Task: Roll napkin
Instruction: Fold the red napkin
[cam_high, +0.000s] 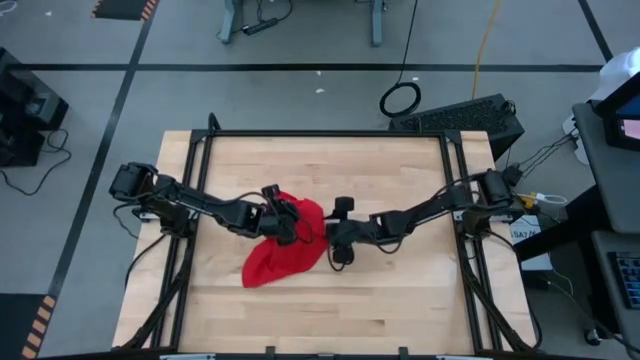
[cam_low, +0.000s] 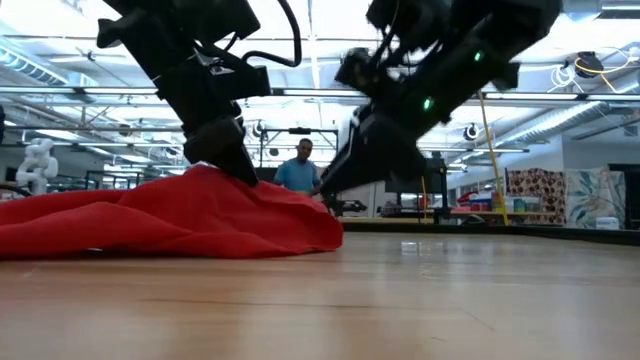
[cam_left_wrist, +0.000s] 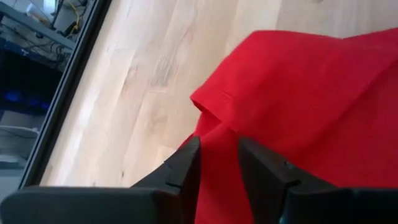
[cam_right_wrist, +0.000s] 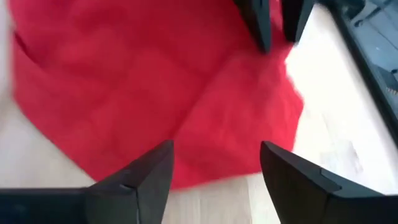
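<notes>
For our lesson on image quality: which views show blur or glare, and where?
Right wrist view: the napkin is smeared by blur. Low view: bright ceiling lights glare behind the dark arms. Left wrist view: the napkin's folds look sharp between the left gripper fingers.

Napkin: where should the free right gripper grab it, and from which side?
Judging by the high view, the napkin lies bunched; its near edge under the right gripper looks easiest. Come from the right, low, pinching that edge; the left gripper sits on the far fold.

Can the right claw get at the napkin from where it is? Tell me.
Probably yes. The right claw stands open over the napkin edge; the left claw works the far side.
</notes>
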